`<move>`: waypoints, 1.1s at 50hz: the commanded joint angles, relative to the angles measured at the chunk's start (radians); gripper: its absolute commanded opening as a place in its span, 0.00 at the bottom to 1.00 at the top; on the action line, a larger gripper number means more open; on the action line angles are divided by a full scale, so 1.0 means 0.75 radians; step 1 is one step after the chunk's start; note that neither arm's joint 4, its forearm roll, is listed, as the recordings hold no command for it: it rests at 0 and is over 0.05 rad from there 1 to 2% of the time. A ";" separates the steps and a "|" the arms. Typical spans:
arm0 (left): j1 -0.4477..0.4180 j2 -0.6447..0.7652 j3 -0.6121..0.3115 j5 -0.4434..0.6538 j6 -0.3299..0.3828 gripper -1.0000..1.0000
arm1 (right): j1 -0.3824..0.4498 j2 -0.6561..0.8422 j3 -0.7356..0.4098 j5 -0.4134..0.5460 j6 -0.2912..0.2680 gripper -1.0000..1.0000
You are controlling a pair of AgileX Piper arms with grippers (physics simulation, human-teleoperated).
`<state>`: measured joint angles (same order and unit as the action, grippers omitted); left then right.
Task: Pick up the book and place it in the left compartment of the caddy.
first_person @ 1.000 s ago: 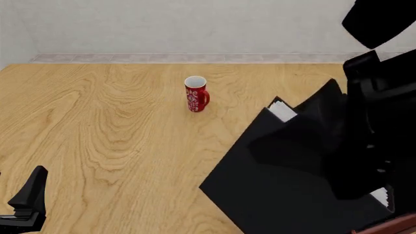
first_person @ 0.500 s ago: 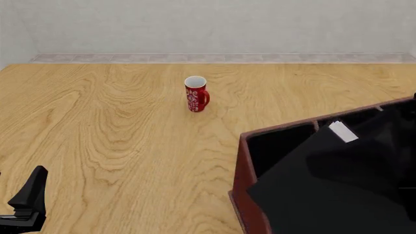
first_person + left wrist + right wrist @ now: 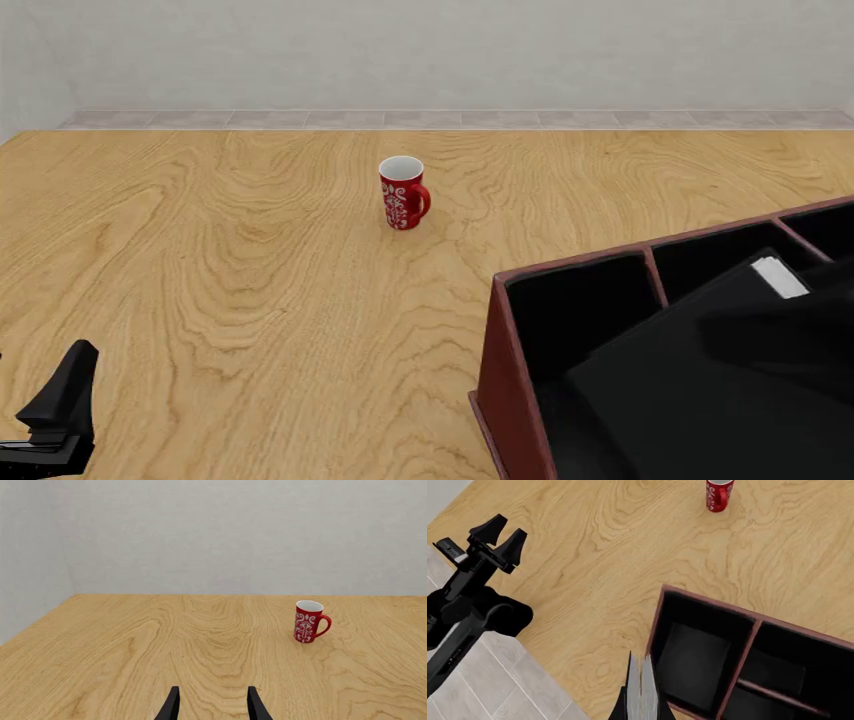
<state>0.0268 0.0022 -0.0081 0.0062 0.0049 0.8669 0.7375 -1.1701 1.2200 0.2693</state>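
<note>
The right gripper (image 3: 639, 712) is pinching the book (image 3: 642, 687) by its white page edges, fingers closed on either side of it. In the front view the book (image 3: 721, 380) is hanging as a broad black slab above the caddy (image 3: 514, 400), covering much of its near right part, while the left compartment (image 3: 581, 305) is lying open just to the book's left. The left gripper (image 3: 212, 707) is hovering over bare table (image 3: 240, 260) with fingers parted, holding nothing. The red mug (image 3: 402, 193) is standing upright farther off.
</note>
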 commanded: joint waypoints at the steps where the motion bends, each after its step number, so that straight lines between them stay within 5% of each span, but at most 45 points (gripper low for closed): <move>1: 0.000 0.000 0.000 0.000 0.000 1.00 | -0.085 -0.041 0.024 0.000 0.002 0.00; 55: 0.000 0.000 0.000 0.000 0.000 1.00 | -0.267 -0.007 0.056 0.000 -0.051 0.00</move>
<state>0.0268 0.0022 -0.0081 0.0062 0.0049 0.6893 0.7251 -1.1158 1.2200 0.2155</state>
